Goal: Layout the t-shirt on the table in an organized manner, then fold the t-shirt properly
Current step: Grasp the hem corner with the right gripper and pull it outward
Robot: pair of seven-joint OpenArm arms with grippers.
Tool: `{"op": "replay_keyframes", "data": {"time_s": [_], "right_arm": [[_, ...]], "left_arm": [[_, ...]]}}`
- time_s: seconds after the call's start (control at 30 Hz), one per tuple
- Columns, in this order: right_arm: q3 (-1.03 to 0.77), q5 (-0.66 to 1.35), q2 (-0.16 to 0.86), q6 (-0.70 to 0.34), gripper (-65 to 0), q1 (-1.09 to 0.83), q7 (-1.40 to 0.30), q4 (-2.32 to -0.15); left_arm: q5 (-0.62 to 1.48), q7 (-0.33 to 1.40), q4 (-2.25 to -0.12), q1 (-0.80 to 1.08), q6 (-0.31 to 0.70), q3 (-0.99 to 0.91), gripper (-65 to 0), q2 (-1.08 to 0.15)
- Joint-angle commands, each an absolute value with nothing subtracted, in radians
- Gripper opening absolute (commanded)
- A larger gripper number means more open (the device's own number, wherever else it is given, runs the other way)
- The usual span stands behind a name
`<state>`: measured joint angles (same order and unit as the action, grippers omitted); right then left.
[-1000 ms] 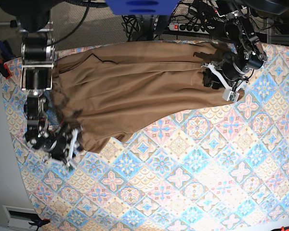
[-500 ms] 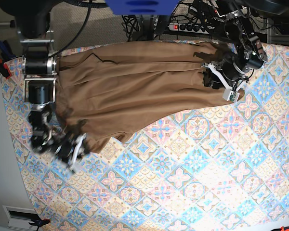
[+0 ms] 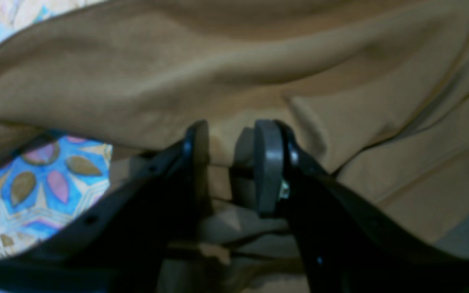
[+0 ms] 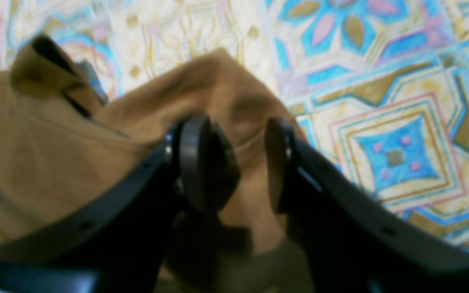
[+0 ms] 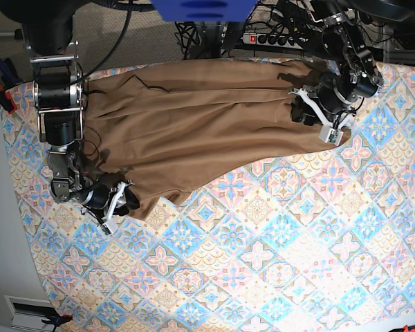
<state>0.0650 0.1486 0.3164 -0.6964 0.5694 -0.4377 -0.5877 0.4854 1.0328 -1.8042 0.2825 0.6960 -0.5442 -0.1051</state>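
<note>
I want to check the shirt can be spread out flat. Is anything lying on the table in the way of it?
Nothing visible does. The table shows only bare patterned surface beside the t-shirt; the left gripper and right gripper sit at its two ends.

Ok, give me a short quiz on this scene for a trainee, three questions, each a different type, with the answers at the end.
1. True or false: the shirt lies neatly folded in the middle of the table.
2. Which describes the left gripper? A) well clear of the cloth B) jaws either side of a fold of cloth C) resting on bare table
3. In the base view, which corner of the shirt is the right gripper at?

Key
1. False: it is spread and wrinkled along the far edge.
2. B
3. The near left corner, at the cloth's lower tip.
</note>
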Motion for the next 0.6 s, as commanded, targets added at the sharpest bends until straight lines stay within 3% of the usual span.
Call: {"op": "replay_keyframes", "data": {"time_s": [0.0, 0.2, 0.27, 0.37, 0.57], "right_arm": [[0.067, 0.13, 0.321, -0.698, -43.1, 0.587, -0.458, -0.585], [0.07, 0.128, 0.321, -0.698, -44.0, 0.587, -0.446, -0.587], [0.07, 0.096, 0.321, -0.698, -49.9, 0.587, -0.446, -0.588], [0.065, -0.027, 0.305, -0.698, -64.7, 0.585, -0.443, -0.593], [0.056, -0.266, 0.257, -0.644, -65.0, 0.579, -0.389, -0.602]], "left_arm": [[0.499, 1.017, -1.822, 0.278, 0.698, -0.547, -46.2, -0.111], [0.499, 1.017, -1.822, 0.278, 0.698, -0.547, -46.2, -0.111], [0.499, 1.017, -1.822, 0.278, 0.698, -0.547, -46.2, -0.111], [0.499, 1.017, -1.822, 0.278, 0.698, -0.547, -46.2, -0.111], [0.499, 1.017, -1.822, 0.278, 0.698, -0.547, -46.2, -0.111]]}}
